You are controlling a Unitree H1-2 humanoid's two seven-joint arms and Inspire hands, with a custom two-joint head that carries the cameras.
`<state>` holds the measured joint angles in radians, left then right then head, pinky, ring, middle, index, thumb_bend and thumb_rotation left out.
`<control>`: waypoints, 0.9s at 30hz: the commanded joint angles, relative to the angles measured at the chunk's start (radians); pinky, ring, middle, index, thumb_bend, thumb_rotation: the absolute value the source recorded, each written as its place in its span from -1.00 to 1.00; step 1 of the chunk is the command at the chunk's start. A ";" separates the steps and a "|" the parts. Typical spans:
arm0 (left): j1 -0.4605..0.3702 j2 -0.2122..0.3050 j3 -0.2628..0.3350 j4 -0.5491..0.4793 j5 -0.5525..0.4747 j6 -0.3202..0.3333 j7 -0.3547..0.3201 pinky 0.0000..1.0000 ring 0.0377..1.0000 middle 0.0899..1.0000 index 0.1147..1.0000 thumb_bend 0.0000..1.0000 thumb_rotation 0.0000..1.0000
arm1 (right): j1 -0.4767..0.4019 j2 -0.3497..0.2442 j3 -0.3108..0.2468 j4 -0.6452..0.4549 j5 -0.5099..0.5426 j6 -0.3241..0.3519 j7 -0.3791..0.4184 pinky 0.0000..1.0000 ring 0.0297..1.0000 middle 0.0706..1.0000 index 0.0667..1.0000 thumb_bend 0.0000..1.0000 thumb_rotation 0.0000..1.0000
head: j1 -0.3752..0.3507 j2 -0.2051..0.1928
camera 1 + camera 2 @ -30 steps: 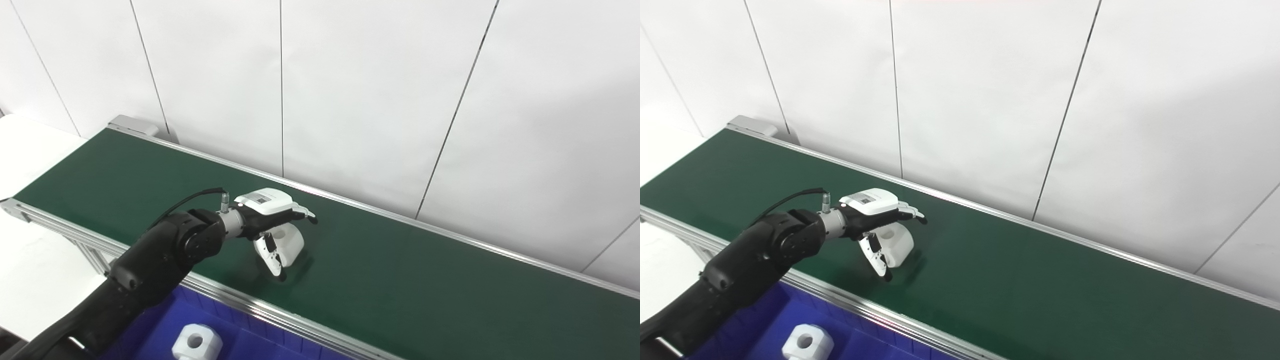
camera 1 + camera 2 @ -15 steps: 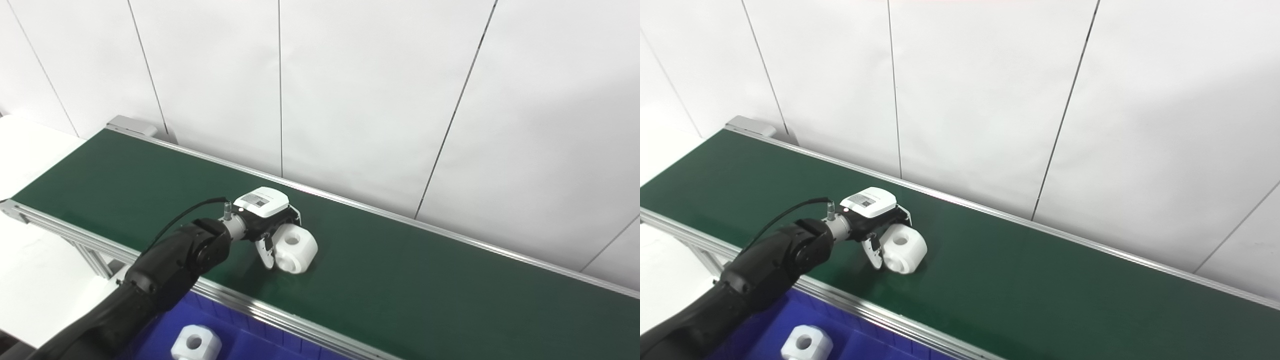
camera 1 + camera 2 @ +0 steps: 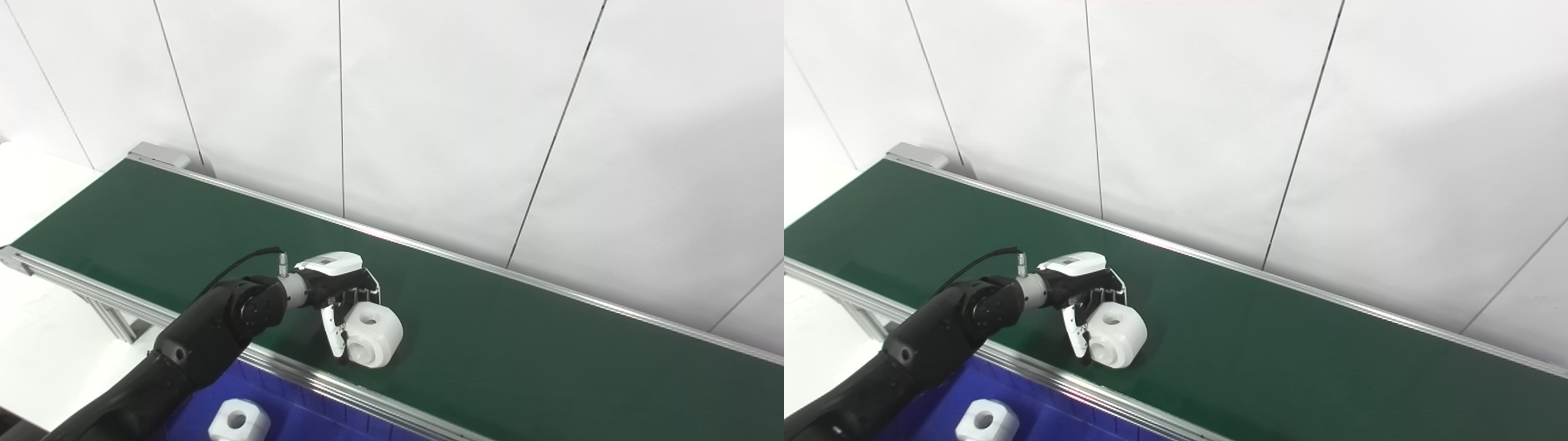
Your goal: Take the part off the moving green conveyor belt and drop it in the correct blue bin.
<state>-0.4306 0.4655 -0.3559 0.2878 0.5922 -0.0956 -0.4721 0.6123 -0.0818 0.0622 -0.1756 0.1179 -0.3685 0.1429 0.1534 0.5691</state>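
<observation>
At the far left a white tabletop (image 3: pixel 24 184) lies smooth and matte beyond the belt's end; below the left hand, at the bottom edge, a glossy blue bin (image 3: pixel 294 422) holds a white plastic block (image 3: pixel 239 421), chunky with a round hole in its top; the black, rounded left arm ends in the left hand (image 3: pixel 340 294), white-capped with dark fingers, curled around the left and upper sides of the part (image 3: pixel 375 335); the part is a smooth white plastic block with a hole in its top and a round boss on its near face, sitting at the hand's right, on or just above the conveyor belt (image 3: pixel 520 343); the belt is flat dark green with a dull sheen, framed by ribbed aluminium rails; behind it stand plain white wall panels (image 3: pixel 459 122) with thin seams. Compared with a second ago, the fingers, then spread over the part, have closed on it, and hand and part now sit further right and nearer the front rail.
</observation>
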 commanded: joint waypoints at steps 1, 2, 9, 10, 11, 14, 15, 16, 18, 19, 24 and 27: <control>-0.027 0.028 0.017 -0.041 -0.018 -0.011 0.012 -0.14 -0.08 -0.07 -0.20 0.04 -1.00 | 0.008 0.003 -0.001 -0.038 0.007 0.008 -0.004 1.00 1.00 1.00 1.00 0.72 1.00 | 0.004 0.005; -0.027 0.031 0.019 -0.050 -0.019 -0.013 0.010 -0.13 -0.07 -0.07 -0.20 0.04 -1.00 | 0.009 0.001 -0.002 -0.041 0.009 0.011 -0.004 1.00 1.00 1.00 1.00 0.72 1.00 | 0.009 0.012; -0.003 0.087 0.056 -0.225 -0.063 -0.009 -0.045 -0.22 -0.14 -0.10 -0.18 0.05 -1.00 | 0.019 -0.004 -0.013 -0.093 0.033 0.061 -0.010 1.00 1.00 1.00 1.00 0.74 1.00 | 0.026 0.075; 0.000 0.093 0.059 -0.247 -0.065 -0.008 -0.052 -0.27 -0.19 -0.14 -0.16 0.05 -1.00 | 0.020 -0.005 -0.015 -0.101 0.034 0.069 -0.011 1.00 1.00 1.00 1.00 0.75 1.00 | 0.027 0.080; 0.013 0.111 0.070 -0.299 -0.054 -0.027 -0.039 -0.32 -0.25 -0.19 -0.14 0.05 -1.00 | 0.019 -0.007 -0.017 -0.110 0.035 0.073 -0.012 1.00 1.00 1.00 1.00 0.76 1.00 | 0.031 0.110; 0.050 0.144 0.103 -0.423 -0.023 -0.051 -0.014 -0.34 -0.26 -0.19 -0.14 0.05 -1.00 | 0.014 -0.015 -0.020 -0.126 0.041 0.079 -0.009 1.00 1.00 1.00 1.00 0.75 1.00 | 0.034 0.134; 0.068 0.152 0.120 -0.473 -0.014 -0.046 -0.007 -0.33 -0.25 -0.18 -0.14 0.05 -1.00 | 0.010 -0.020 -0.022 -0.133 0.046 0.084 -0.007 1.00 1.00 1.00 1.00 0.75 1.00 | 0.045 0.179; 0.089 0.159 0.139 -0.522 -0.006 -0.043 0.002 -0.28 -0.21 -0.17 -0.15 0.05 -1.00 | 0.006 -0.025 -0.024 -0.142 0.052 0.092 -0.006 1.00 1.00 1.00 1.00 0.76 1.00 | 0.052 0.199; 0.127 0.163 0.173 -0.597 0.002 -0.029 0.011 -0.16 -0.15 -0.14 -0.16 0.05 -1.00 | -0.001 -0.034 -0.028 -0.158 0.060 0.105 -0.005 1.00 1.00 1.00 1.00 0.77 1.00 | 0.060 0.220; 0.135 0.161 0.183 -0.614 0.003 -0.024 0.010 -0.15 -0.14 -0.14 -0.16 0.05 -1.00 | -0.004 -0.038 -0.029 -0.165 0.063 0.111 -0.005 1.00 1.00 1.00 1.00 0.77 1.00 | 0.067 0.232; 0.260 0.158 0.255 -0.740 -0.008 0.000 0.011 -0.13 -0.16 -0.17 -0.14 0.05 -1.00 | -0.012 -0.064 -0.041 -0.210 0.061 0.162 -0.009 1.00 1.00 1.00 1.00 0.78 1.00 | 0.090 0.269; 0.344 0.147 0.276 -0.789 0.000 0.009 0.010 -0.11 -0.13 -0.14 -0.16 0.05 -1.00 | -0.015 -0.074 -0.049 -0.228 0.058 0.185 -0.011 1.00 1.00 1.00 1.00 0.77 1.00 | 0.085 0.271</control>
<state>-0.0942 0.6044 -0.1018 -0.4688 0.5944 -0.0941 -0.4837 0.5973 -0.1454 0.0224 -0.3639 0.1706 -0.1941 0.1296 0.2409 0.8391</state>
